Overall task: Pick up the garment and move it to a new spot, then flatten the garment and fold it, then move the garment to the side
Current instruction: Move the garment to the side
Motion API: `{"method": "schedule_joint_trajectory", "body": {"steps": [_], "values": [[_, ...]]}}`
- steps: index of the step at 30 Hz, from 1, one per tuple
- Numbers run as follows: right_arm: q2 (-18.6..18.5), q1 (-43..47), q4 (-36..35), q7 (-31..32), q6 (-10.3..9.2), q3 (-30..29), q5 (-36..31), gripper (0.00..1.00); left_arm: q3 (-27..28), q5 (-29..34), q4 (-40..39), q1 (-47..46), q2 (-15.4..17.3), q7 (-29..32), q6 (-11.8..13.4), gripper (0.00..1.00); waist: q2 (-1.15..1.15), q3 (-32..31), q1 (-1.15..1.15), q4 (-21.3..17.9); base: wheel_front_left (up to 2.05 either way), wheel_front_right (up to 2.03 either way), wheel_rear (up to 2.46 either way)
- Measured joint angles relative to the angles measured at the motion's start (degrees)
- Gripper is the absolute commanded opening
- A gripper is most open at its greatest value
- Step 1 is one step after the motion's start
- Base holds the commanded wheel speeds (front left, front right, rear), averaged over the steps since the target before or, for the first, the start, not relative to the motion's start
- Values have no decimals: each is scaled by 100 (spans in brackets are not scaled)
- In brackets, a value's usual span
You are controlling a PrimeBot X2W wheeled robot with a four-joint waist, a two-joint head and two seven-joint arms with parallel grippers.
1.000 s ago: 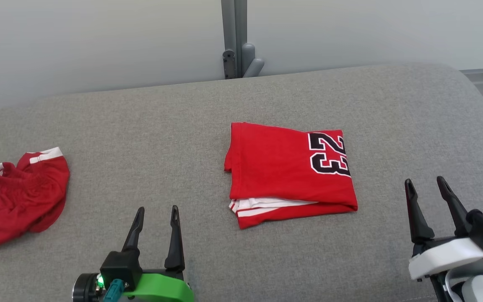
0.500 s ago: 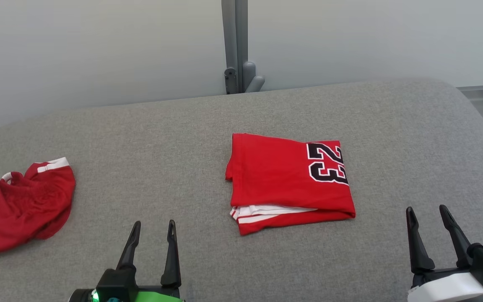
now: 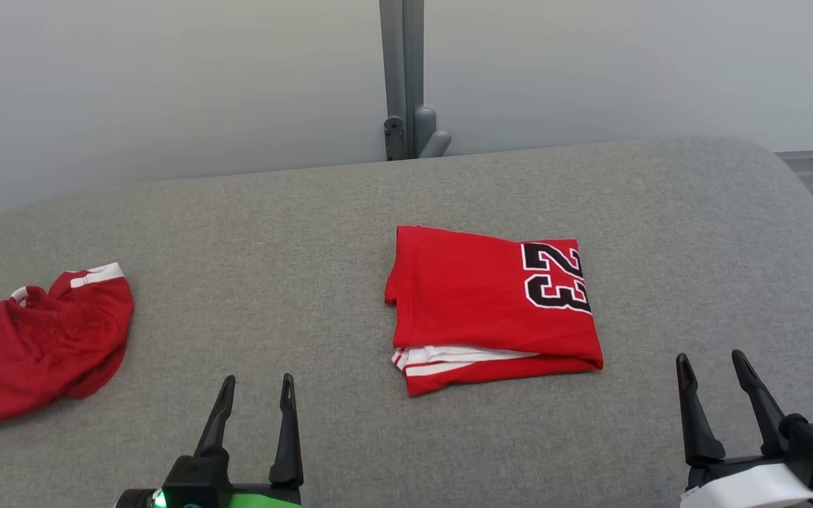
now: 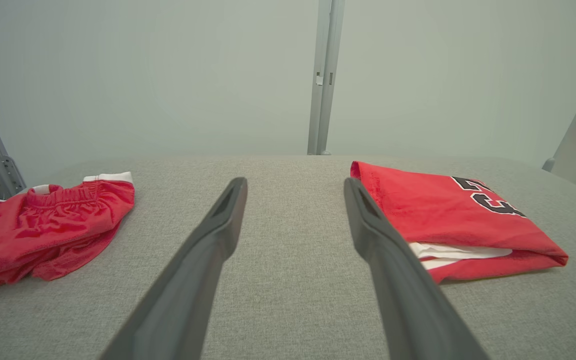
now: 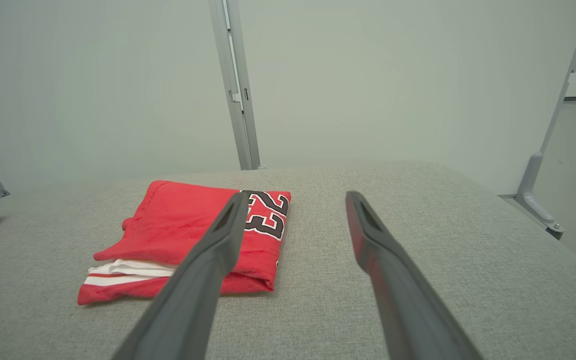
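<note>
Hovering empty, fingers parted, the left gripper [image 3: 257,379] and right gripper [image 3: 710,356] are hanging near the folded jersey [image 3: 480,303]; pinching one layer could unfold it.

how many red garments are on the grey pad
2. A folded jersey marked 23 lies near the middle of the pad. A crumpled garment with white trim lies at the left edge, partly cut off in the head view. Nothing suggests a hidden third.
</note>
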Motion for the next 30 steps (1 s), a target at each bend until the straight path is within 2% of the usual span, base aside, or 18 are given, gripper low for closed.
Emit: {"method": "schedule_joint_trajectory", "body": {"steps": [13, 20, 25, 30], "values": [[-116, -126, 180, 0, 0, 45, 91, 100, -107, 3, -11, -11, 0, 0, 4, 100, 0, 152, 0, 280, 0, 0, 0], [-192, -457, 494, -1, 0, 92, 576, 100, -196, 45, -46, -47, 0, 0, 0, 100, 0, 284, 0, 513, 0, 0, 0], [-430, -980, 1115, -1, 0, 342, 1621, 100, -316, 52, -125, -186, 1, 0, -22, 100, 0, 500, 0, 649, 0, 0, 0], [-1025, -1727, 1764, 58, 0, 837, 2974, 100, -421, 51, -159, -377, 0, 0, -21, 100, 0, 817, 0, 767, 0, 0, 0]]}}
